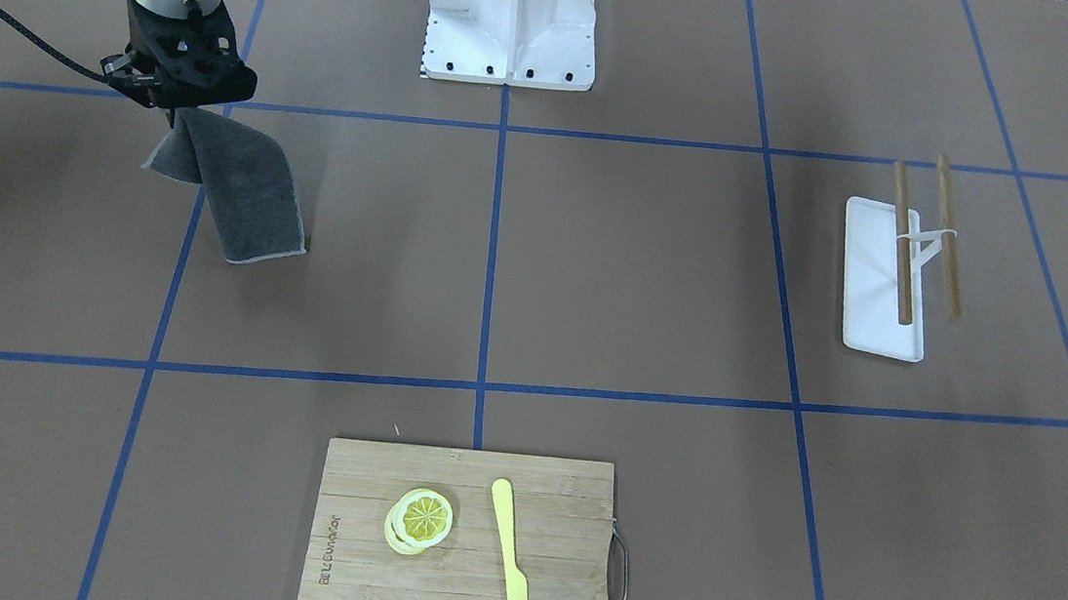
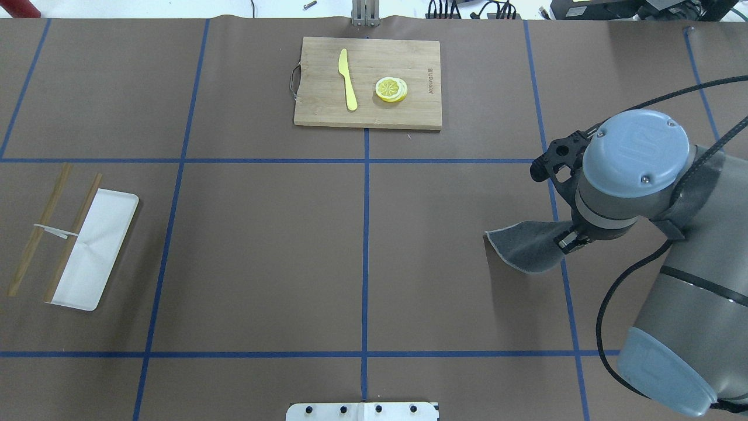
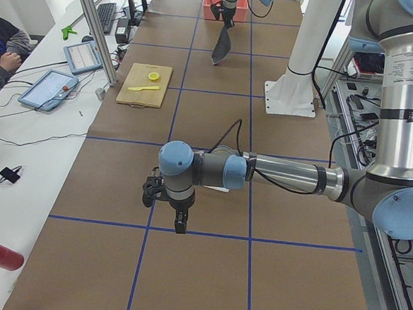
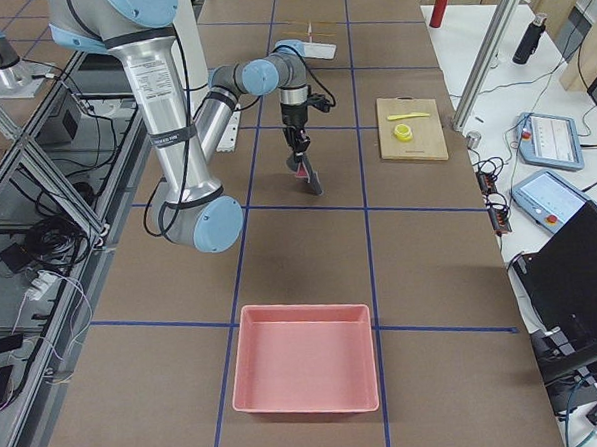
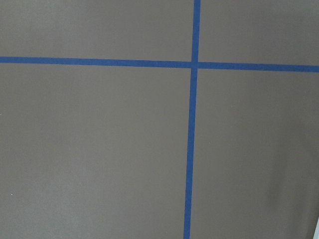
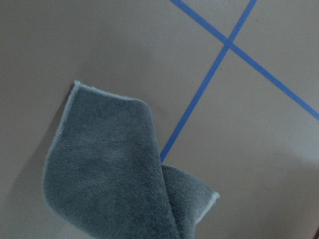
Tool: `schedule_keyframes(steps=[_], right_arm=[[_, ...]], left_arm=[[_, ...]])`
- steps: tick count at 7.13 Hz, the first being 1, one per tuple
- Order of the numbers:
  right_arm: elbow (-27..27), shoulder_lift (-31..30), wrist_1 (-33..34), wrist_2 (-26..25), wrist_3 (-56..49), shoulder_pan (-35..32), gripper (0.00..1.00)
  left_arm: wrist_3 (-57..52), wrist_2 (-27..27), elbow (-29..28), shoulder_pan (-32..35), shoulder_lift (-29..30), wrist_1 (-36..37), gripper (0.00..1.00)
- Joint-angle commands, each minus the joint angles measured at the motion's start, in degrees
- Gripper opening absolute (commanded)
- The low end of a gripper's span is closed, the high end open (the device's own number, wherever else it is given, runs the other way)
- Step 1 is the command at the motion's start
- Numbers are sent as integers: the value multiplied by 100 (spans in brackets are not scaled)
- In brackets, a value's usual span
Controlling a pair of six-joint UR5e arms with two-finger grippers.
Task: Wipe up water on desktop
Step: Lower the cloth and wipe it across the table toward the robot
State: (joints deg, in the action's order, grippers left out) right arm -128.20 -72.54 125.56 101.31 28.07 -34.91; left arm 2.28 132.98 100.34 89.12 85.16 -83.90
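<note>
Right fingers [image 1: 170,111] are clamped on one corner of a grey cloth [image 1: 241,188]. The cloth hangs from them in a loose fold, with its free end low over the desk [image 1: 635,271]. I cannot tell whether that end touches the surface. Left fingers [image 3: 180,223] hover over a bare stretch of desk, well apart from the cloth. Only the side view shows them, so I cannot tell how far apart they stand.

The desk, matte brown and crossed by blue tape lines, lies under both arms. No puddle shows plainly on it in any view, and I judge that the wiping has not yet started.

Several things could go wrong from here:
- **Slipping:** the grip is on a corner only, so drag against the desk could pull the cloth free in the middle of a stroke.
- **Smearing:** if the cloth is lowered folded like this, it may bunch and touch along a narrow strip, smearing the water instead of soaking it up.
- **Scraping:** if the arm drops too far, the fingers themselves could scrape the surface or lift the tape.
- **Missing the water:** water is hard to see on this brown, so a pass could miss it.
- **Hitting other things:** a long sweep could reach the cutting board [image 1: 461,548], which is well apart for now.
</note>
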Motion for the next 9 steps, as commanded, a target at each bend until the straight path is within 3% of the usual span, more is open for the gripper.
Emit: schedule_keyframes(steps=[1, 2, 3, 5, 6, 7, 8, 9], right_arm=[[-56, -364, 74, -154, 102, 272, 0], [-30, -558, 74, -443, 590, 657, 0], [-3, -368, 65, -515, 1195, 1131, 0], [626, 762, -5, -481, 1489, 1267, 0], [1091, 1054, -823, -481, 2240, 1459, 0], [1591, 1197, -2145, -490, 2778, 1618, 0], [2136, 1572, -2933, -516, 3166, 1758, 0], [2689, 2168, -3263, -560, 3535, 1882, 0]], left_arm=[[0, 0, 20, 0, 1, -3, 98], [0, 0, 29, 0, 1, -3, 98], [0, 0, 29, 0, 10, -3, 98], [0, 0, 20, 0, 19, -3, 98], [0, 0, 20, 0, 19, -3, 98], [0, 0, 11, 0, 10, -3, 98], [0, 0, 3, 0, 1, -3, 98], [0, 0, 3, 0, -8, -3, 98]])
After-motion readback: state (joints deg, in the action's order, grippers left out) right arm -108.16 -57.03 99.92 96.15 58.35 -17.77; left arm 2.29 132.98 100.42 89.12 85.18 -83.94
